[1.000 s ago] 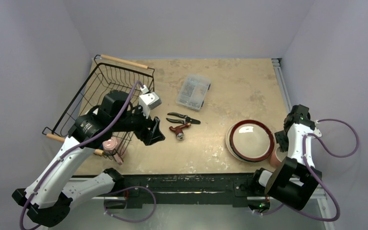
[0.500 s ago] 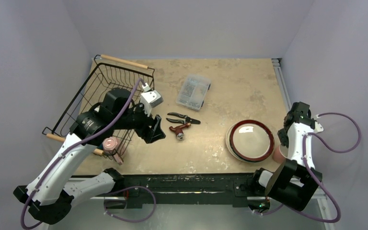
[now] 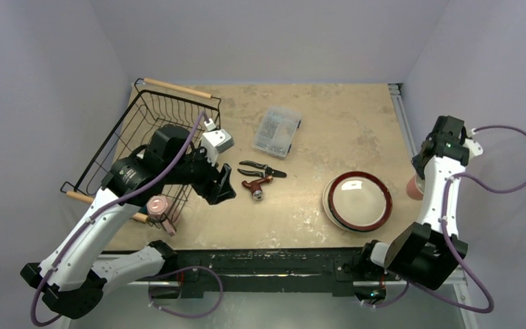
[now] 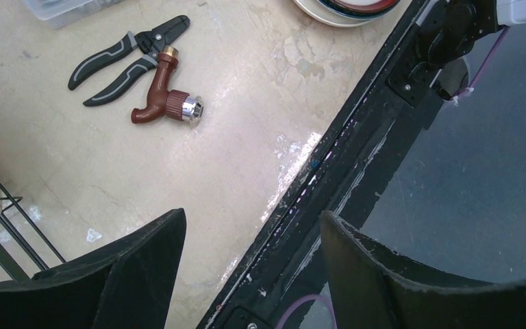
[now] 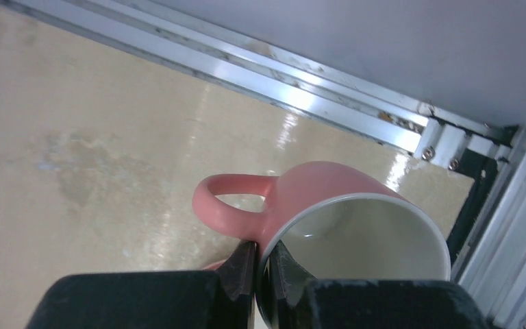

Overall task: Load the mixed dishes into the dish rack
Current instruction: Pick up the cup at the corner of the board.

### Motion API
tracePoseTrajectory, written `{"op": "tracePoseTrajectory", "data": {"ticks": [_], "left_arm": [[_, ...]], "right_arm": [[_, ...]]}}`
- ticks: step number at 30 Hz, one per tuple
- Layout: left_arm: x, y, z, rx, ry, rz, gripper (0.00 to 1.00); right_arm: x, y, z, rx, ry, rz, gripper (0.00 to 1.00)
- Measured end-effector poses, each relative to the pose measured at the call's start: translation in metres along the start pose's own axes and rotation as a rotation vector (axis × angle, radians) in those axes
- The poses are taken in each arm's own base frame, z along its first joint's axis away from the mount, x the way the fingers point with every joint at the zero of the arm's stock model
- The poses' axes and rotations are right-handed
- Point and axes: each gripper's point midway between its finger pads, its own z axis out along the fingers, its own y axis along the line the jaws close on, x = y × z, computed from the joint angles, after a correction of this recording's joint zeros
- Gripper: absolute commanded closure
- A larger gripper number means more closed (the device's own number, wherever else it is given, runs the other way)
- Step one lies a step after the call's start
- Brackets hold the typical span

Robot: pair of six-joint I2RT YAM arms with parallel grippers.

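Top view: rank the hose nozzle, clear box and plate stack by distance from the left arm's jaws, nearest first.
1. red-brown nozzle, just to their right on the table
2. clear compartment box, farther back, mid-table
3. plate stack, far right, near the front edge

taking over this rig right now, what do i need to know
Right gripper: shut on the rim of a pink ceramic mug, held near the right edge of the table.
Left gripper: open, empty, beside the black wire dish rack.
Done: a pink piece sits at the rack's near corner; whether it is inside is unclear.
Left: carry the mug to the rack, then the red-and-black-rimmed plate stacked on a cream plate.
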Motion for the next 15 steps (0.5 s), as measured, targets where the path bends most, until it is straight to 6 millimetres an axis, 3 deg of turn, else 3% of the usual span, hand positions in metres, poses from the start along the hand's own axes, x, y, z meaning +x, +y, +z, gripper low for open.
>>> {"op": "tracePoseTrajectory", "data": {"ticks": [4, 8, 11, 15], "left_arm": [[-0.003, 0.004, -0.002, -0.026, 0.001, -0.004, 0.3], [-0.01, 0.008, -0.005, -0.066, -0.017, -0.021, 0.31], [-0.015, 0.012, -0.008, -0.101, -0.034, -0.046, 0.31], [-0.02, 0.019, -0.01, -0.154, -0.056, -0.096, 0.3]], "right_arm": [[-0.033, 0.041, -0.027, -0.139, -0.057, -0.03, 1.0], [-0.053, 0.102, -0.069, -0.364, -0.12, -0.082, 1.0], [-0.049, 0.158, -0.112, -0.583, -0.119, -0.131, 1.0], [-0.022, 0.219, -0.165, -0.864, -0.033, -0.182, 1.0]]}}
